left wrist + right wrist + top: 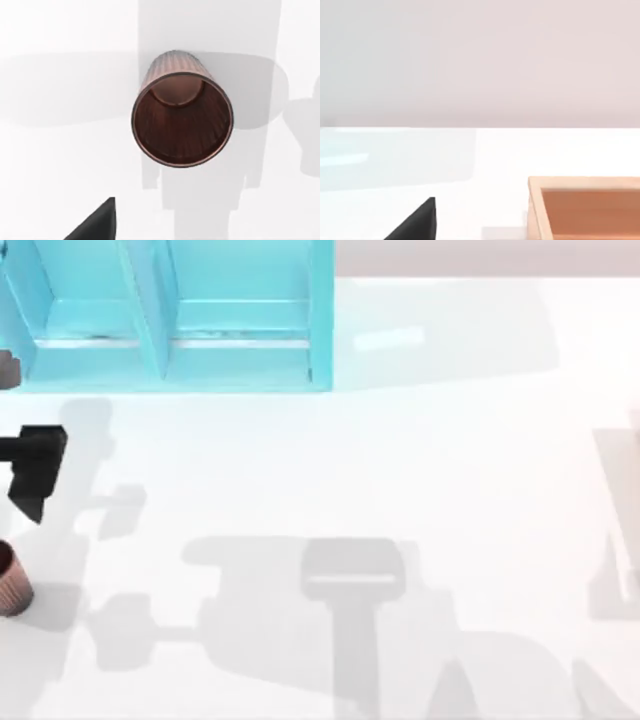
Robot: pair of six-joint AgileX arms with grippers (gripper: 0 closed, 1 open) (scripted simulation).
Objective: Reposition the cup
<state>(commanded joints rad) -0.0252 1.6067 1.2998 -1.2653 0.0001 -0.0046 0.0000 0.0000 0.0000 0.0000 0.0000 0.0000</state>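
A light blue shelf unit [170,320] with two open compartments stands at the far left of the white worktop [400,460]. An open orange wooden box [585,207] rests on the worktop too.
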